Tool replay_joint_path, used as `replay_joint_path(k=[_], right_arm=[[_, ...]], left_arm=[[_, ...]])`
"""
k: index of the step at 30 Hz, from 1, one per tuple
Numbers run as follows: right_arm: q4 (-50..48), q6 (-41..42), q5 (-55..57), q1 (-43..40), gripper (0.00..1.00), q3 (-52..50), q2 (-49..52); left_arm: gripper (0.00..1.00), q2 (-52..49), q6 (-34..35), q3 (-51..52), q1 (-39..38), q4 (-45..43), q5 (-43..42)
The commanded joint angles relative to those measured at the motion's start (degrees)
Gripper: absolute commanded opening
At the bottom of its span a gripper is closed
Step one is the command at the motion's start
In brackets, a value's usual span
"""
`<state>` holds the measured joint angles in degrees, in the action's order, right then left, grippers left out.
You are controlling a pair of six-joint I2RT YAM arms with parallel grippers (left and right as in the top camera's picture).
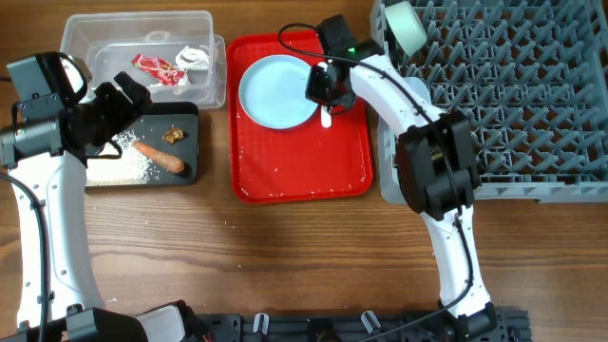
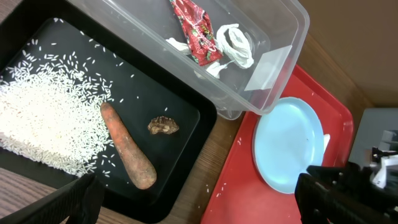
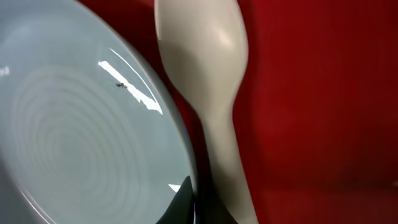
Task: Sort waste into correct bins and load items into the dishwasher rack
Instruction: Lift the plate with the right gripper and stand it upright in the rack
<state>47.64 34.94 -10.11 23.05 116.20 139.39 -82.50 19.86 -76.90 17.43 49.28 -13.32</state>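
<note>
The pale blue plate lies on the red tray, with the white spoon at its right rim. My right gripper is shut on the plate's right rim. One dark fingertip shows between the plate rim and the handle. My left gripper hangs open and empty over the black tray, which holds the carrot stick, brown chunk and rice. The clear tub holds the red-and-white wrapper and tissue.
The grey dishwasher rack fills the right back, with the pale green bowl standing in its far-left corner. A few rice grains lie on the red tray and on the wood beside it. The right arm crosses the rack's left edge.
</note>
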Motion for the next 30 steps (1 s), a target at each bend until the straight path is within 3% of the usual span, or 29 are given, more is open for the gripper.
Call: replay_joint_path(k=[1, 5, 8, 15, 19, 24, 27, 30], right_arm=[[-0.1, -8.0, 2.8, -0.5, 0.04, 1.6, -10.4], [-0.9, -18.3, 5.2, -0.5, 0.04, 1.6, -18.8], [0.4, -21.5, 12.9, -0.5, 0.04, 1.6, -24.7], [5.7, -19.3, 58.7, -1.8, 0.04, 1.6, -34.7], [9.3, -20.0, 73.7, -5.3, 0.05, 1.6, -35.5], [8.1, -26.3, 74.4, -12.9, 0.04, 0.0, -35.3], [0.2, -41.2, 65.8, -16.1, 0.04, -2.6, -35.3], [-7.8, -49.7, 59.1, -17.7, 0.04, -6.1, -34.3]], left_arm=[[1.0, 0.0, 0.1, -0.4, 0.3, -0.1, -0.1], [1.0, 0.0, 0.1, -0.4, 0.3, -0.1, -0.1], [1.0, 0.0, 0.1, -0.4, 0.3, -0.1, -0.1], [1.0, 0.0, 0.1, -0.4, 0.3, -0.1, -0.1], [1.0, 0.0, 0.1, -0.4, 0.3, -0.1, -0.1], [1.0, 0.0, 0.1, -0.4, 0.3, -0.1, -0.1], [1.0, 0.0, 0.1, -0.4, 0.3, -0.1, -0.1], [1.0, 0.0, 0.1, -0.4, 0.3, -0.1, -0.1]])
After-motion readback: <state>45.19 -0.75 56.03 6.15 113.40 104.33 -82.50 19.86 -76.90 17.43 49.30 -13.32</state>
